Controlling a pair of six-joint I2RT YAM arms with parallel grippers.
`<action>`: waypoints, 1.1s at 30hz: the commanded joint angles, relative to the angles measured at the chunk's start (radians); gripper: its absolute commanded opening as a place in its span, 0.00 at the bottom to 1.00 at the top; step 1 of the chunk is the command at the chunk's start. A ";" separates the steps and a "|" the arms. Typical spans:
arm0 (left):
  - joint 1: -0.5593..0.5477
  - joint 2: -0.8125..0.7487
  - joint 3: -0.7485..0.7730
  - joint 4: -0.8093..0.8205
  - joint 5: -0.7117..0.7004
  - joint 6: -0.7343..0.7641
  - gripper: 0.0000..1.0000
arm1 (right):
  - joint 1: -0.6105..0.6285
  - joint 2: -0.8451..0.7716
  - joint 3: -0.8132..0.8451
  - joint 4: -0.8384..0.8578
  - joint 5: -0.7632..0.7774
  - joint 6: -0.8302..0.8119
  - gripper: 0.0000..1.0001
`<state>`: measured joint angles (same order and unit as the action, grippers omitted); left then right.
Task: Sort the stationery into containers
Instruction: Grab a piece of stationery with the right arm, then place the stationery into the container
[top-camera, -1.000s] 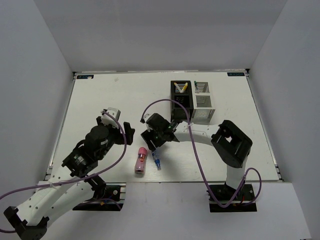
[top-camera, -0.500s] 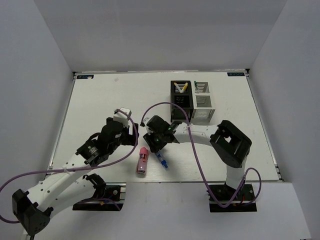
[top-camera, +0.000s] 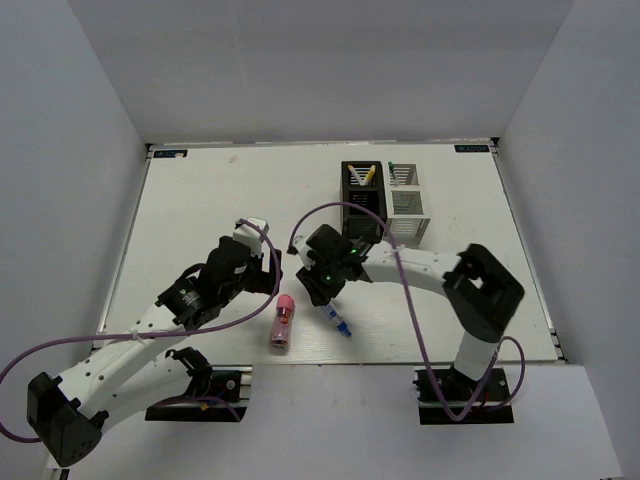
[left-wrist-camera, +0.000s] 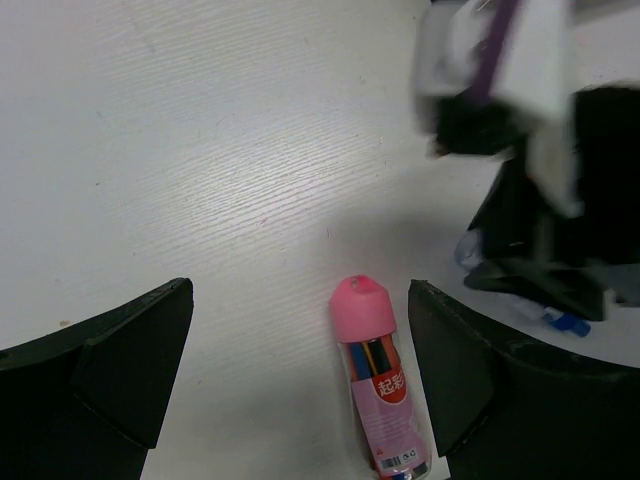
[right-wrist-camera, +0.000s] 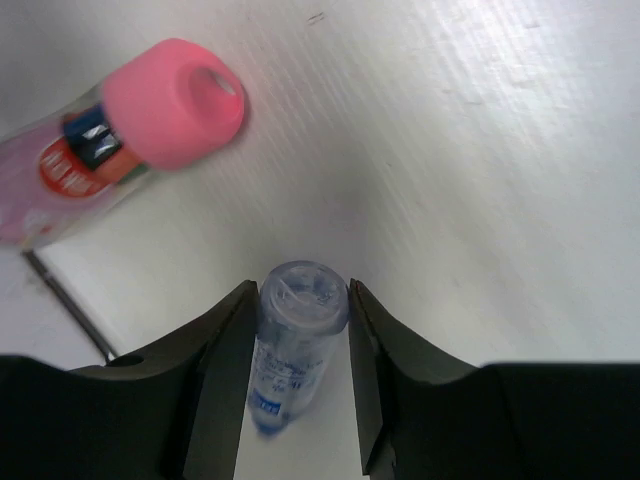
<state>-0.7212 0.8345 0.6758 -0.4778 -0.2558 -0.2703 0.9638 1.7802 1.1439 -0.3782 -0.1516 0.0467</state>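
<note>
left fingers (top-camera: 271, 274): spread wide, holding nothing, near the cap of the pink tube (left-wrist-camera: 376, 392) and not touching it
right fingers (top-camera: 322, 298): clenched on the clear blue-tipped tube (right-wrist-camera: 297, 332), one finger pressed to each side
pink tube: flat on the counter (top-camera: 200, 215) near its near edge, about mid-width, cap towards the far edge
clear blue-tipped tube: just right of the pink tube, apart from it, blue tip towards the near edge
black box (top-camera: 362, 205): towards the far edge, right of centre, yellow-ended pens (top-camera: 365, 174) inside
white box (top-camera: 408, 208): against the black box's right side, green-ended pen (top-camera: 392, 167) inside
</note>
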 joint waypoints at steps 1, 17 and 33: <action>0.003 0.029 -0.009 0.013 0.030 -0.001 0.99 | -0.045 -0.237 -0.018 0.010 -0.042 -0.097 0.00; 0.003 0.097 0.010 -0.005 0.072 -0.010 0.99 | -0.387 -0.663 -0.200 0.487 0.182 -0.338 0.00; 0.003 0.107 0.010 0.004 0.119 -0.001 0.99 | -0.729 -0.453 -0.062 0.671 0.023 -0.234 0.00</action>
<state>-0.7212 0.9512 0.6758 -0.4793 -0.1642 -0.2741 0.2611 1.2961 1.0096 0.2062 -0.0685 -0.2268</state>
